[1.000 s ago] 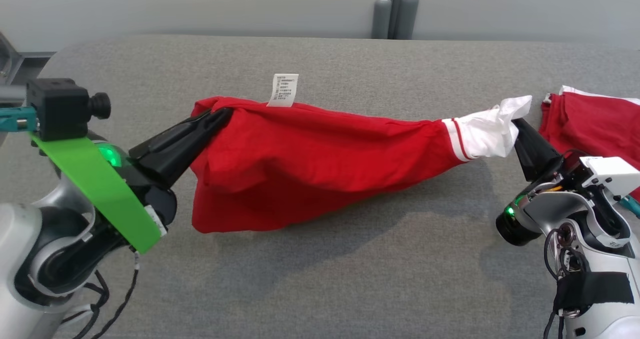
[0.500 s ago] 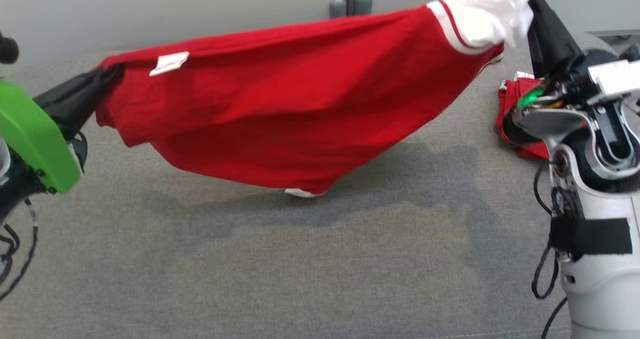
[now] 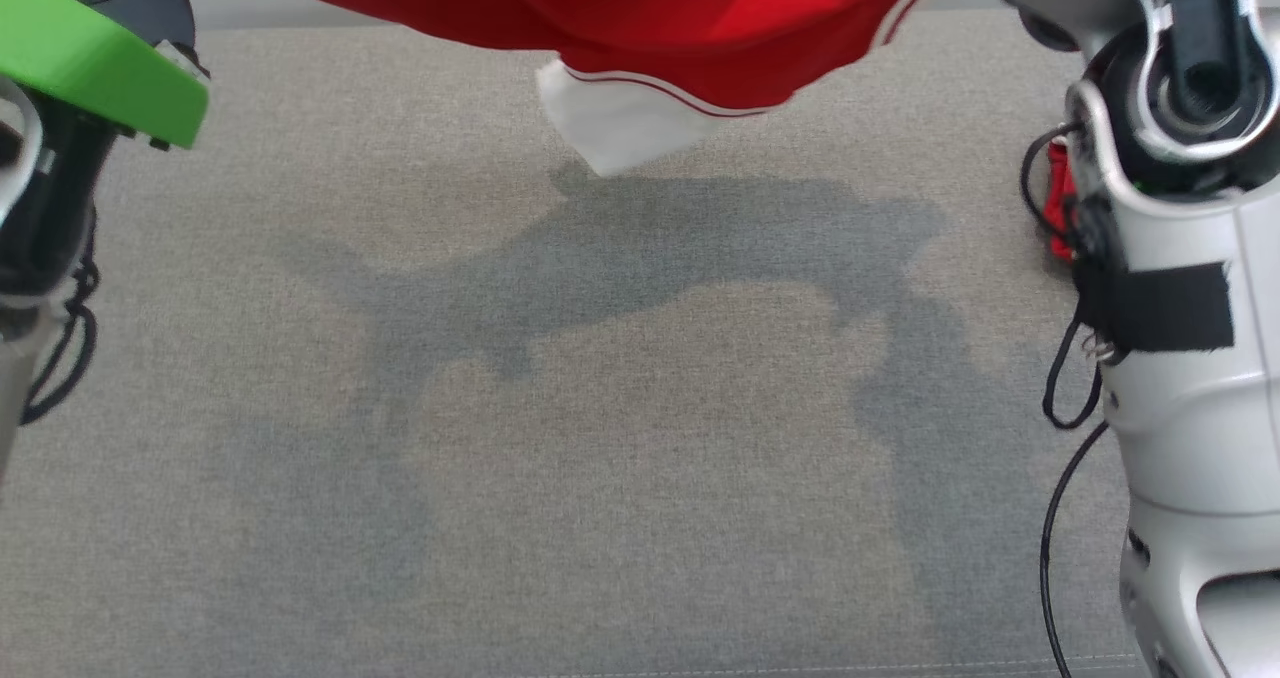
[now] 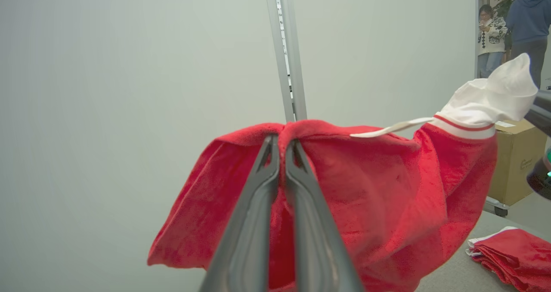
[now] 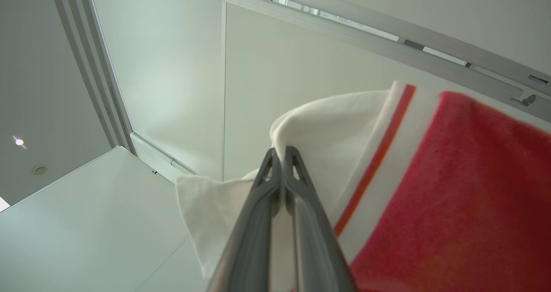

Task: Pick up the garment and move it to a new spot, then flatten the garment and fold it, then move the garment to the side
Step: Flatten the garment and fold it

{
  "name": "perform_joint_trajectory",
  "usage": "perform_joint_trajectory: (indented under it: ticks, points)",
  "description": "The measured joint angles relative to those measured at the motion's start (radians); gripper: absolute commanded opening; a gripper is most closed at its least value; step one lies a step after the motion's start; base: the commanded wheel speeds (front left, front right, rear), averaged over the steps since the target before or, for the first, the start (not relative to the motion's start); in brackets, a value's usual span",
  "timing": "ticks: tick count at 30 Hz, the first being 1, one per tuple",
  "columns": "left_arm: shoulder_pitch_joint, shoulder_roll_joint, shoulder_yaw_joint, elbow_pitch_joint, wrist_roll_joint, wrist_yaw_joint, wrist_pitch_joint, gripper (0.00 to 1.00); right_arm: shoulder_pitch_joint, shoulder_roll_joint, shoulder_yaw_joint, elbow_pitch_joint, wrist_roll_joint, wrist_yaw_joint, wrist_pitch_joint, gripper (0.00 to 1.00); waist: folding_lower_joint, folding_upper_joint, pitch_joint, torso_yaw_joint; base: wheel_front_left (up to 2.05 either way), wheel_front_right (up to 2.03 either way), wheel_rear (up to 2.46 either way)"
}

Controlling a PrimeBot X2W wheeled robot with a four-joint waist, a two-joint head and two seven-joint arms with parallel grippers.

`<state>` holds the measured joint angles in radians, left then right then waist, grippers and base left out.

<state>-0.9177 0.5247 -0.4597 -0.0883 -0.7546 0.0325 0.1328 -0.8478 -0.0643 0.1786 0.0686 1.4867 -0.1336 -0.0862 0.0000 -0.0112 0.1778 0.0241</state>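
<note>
The garment [image 3: 640,28] is red with white striped cuffs, and it hangs in the air above the grey table [image 3: 600,438], its lower edge and one white cuff dangling at the top of the head view. In the left wrist view my left gripper [image 4: 282,143] is shut on a red fold of the garment [image 4: 379,197]. My right gripper [image 5: 282,152] is shut on the white cuff end of the garment [image 5: 430,197], seen in the right wrist view. The right arm [image 3: 1180,258] rises at the right of the head view, the left arm's green part [image 3: 90,58] at the upper left.
A folded red cloth [image 4: 512,251] lies on the table to the right, partly hidden behind the right arm as a red cloth edge [image 3: 1058,203]. A cardboard box [image 4: 514,163] and two people [image 4: 508,29] stand far off. The garment's shadow [image 3: 640,258] falls on the table.
Both arms have lifted the garment off the table, high enough that only its lower edge stays in the head view. The head camera has tilted down as well.
</note>
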Motion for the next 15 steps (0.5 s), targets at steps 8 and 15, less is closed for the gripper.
perform_joint_trajectory:
  ticks: [8,15]
  points:
    - [0.397,-0.071,-0.052,-0.005,-0.032,0.058,-0.153,0.00,0.416,-0.008,0.086,0.002,-0.036,0.000,0.076,0.00,0.0000,-0.0001,0.032,0.016,0.00,0.00,0.00]
    - [0.726,-0.111,-0.123,0.083,-0.053,0.073,-0.237,0.00,0.704,-0.054,0.077,0.014,-0.004,0.000,0.084,0.00,0.0000,0.0000,0.057,0.016,0.00,0.00,0.00]
